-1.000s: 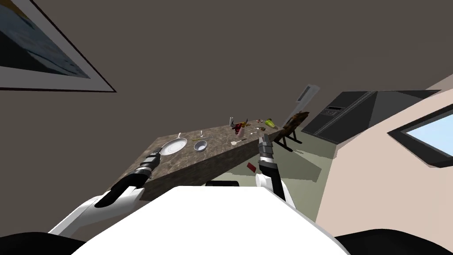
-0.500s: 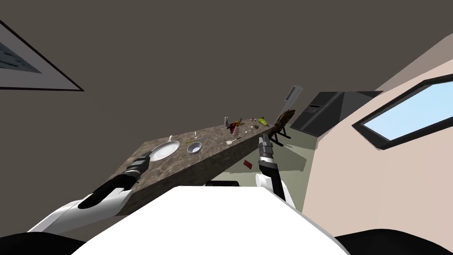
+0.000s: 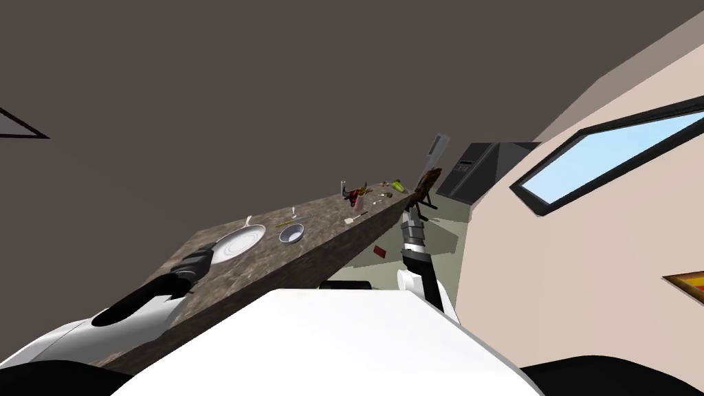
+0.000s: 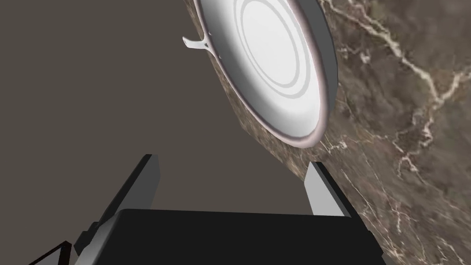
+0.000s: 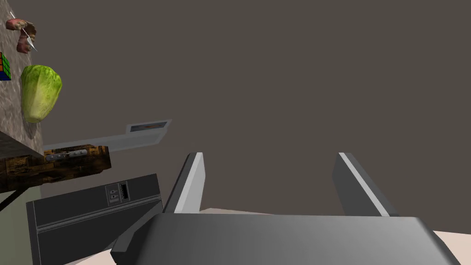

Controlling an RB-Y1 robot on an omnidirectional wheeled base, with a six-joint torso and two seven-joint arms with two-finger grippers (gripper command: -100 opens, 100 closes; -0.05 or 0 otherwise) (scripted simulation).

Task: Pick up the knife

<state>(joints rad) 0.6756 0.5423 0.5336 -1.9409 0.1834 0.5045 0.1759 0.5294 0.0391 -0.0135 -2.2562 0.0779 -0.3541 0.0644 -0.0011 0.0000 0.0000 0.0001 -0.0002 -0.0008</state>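
A long brown marbled counter (image 3: 323, 244) runs away from me along the dark wall. On it, right of a white pan (image 3: 237, 240) and just behind a grey bowl (image 3: 291, 234), lies a thin utensil with a yellowish handle (image 3: 292, 221), which I take for the knife. My left gripper (image 3: 206, 253) hovers at the counter's near end, just short of the pan (image 4: 276, 69); in its wrist view the left gripper (image 4: 234, 184) is open and holds nothing. My right gripper (image 3: 410, 218) hangs off the counter's front edge, over the floor. That gripper (image 5: 273, 179) is open and holds nothing too.
Farther along the counter lie a small spatula (image 3: 355, 218), a cluster of small items (image 3: 354, 194) and a green lettuce (image 5: 40, 92). A wooden chair (image 3: 426, 185) and a black appliance (image 3: 474, 168) stand past its far end. A red object (image 3: 379, 251) lies on the floor.
My view has swung: the counter and wall picture slid left and the window came in at the right. The left arm sits lower left; the right gripper keeps its place.
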